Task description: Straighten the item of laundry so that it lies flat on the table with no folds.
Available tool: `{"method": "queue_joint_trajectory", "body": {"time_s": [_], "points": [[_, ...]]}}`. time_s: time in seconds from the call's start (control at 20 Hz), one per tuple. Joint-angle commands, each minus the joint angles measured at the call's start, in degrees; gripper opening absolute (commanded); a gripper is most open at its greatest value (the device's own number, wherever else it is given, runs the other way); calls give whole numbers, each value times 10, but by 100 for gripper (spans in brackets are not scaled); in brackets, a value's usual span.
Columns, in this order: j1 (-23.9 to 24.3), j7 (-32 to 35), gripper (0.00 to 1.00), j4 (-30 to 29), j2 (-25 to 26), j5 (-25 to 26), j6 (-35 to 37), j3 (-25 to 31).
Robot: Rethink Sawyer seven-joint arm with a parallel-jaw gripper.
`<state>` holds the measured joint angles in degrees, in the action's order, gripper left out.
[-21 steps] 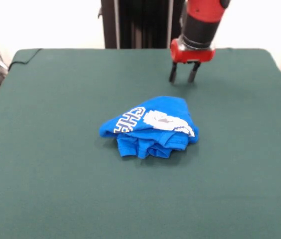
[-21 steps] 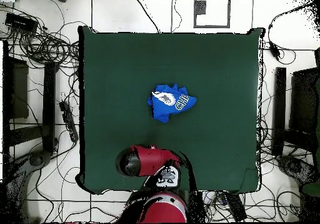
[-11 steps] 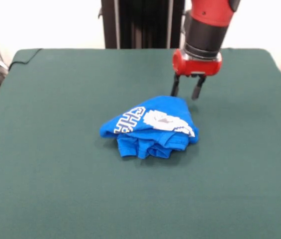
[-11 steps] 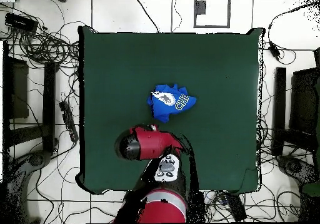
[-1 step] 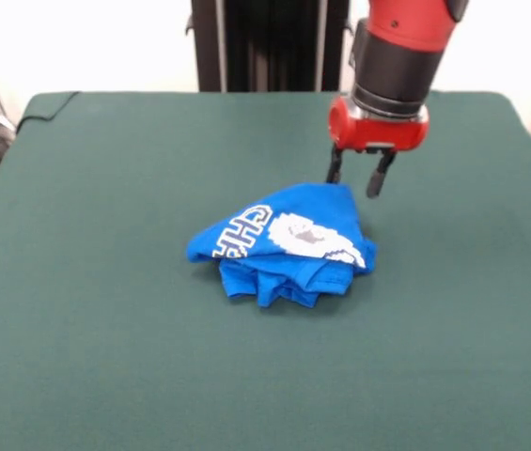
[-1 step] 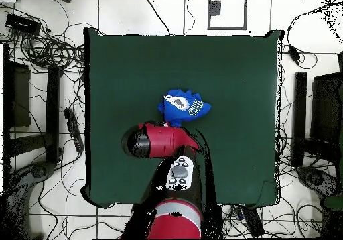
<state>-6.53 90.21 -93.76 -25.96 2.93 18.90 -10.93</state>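
1. Green felt covers the table (image 5: 86, 319) from edge to edge, and the only thing I see on it is the item of laundry (image 5: 284, 244), a small blue T-shirt bunched in a heap near the middle.
2. I have the gripper (image 5: 355, 181) at the heap's far edge, its two fingers spread apart and holding nothing; one fingertip looks level with the top fold, the other hangs just beside the cloth over bare felt.
3. I judge this to be the approach to a first grasp: the shirt is folded over itself, its letters and graphic creased, hem layers stacked at the front.
4. Next I need to come down and close on that upper edge alone, one layer if possible, then draw it outward to open the fold.
5. From overhead the arm (image 6: 164, 141) covers the gripper entirely, so I cannot confirm contact there.
6. Sleeves and neckline are buried in the heap; I cannot tell which edge I am over.
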Motion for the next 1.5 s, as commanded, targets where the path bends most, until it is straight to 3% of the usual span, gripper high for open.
{"method": "queue_joint_trajectory", "body": {"time_s": [0.05,0.45,0.95,1.3,1.5], "points": [[-7,25,100,49,3,23,131,8],[8,3,100,113,18,66,152,25],[25,35,100,107,15,90,88,44],[32,-18,100,100,-41,99,166,49],[37,-27,100,106,-41,102,173,54]]}}
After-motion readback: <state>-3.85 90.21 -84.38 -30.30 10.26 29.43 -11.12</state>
